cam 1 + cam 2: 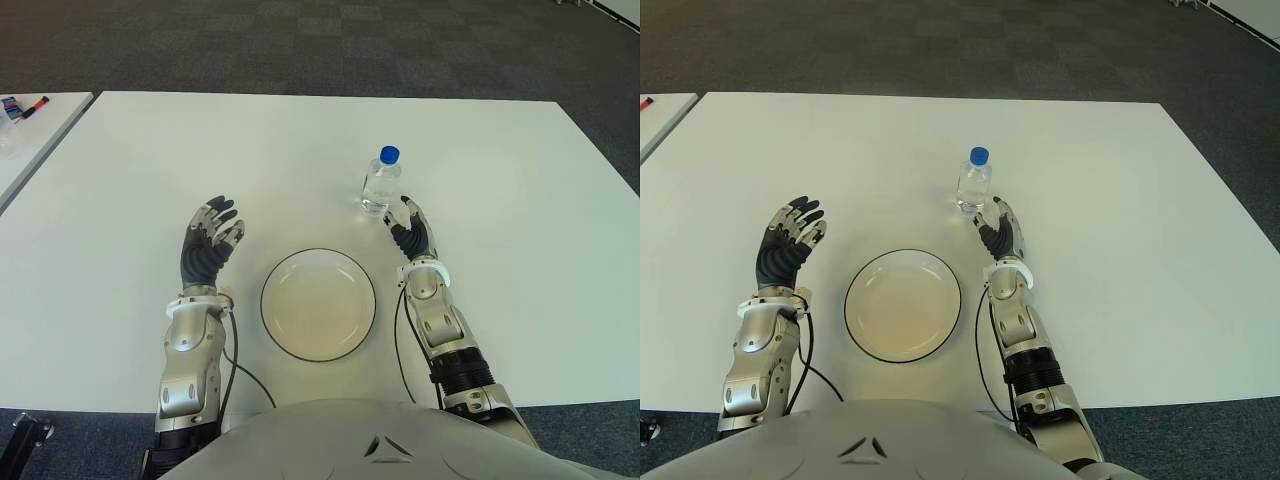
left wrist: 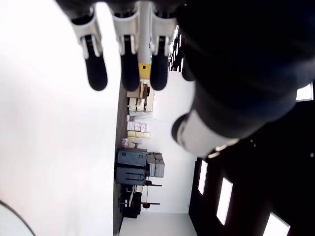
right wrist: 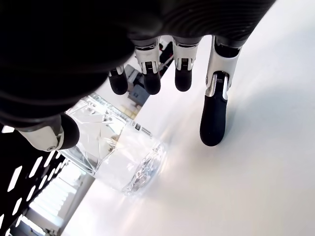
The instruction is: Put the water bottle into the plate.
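We are reaching our right hand (image 1: 412,232), fingers (image 3: 214,118) spread, beside the water bottle (image 1: 381,181); next comes closing around it, then the plate (image 1: 318,304).

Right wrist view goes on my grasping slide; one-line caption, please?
Open right hand beside the upright clear plastic water bottle on the white table, not yet grasping.
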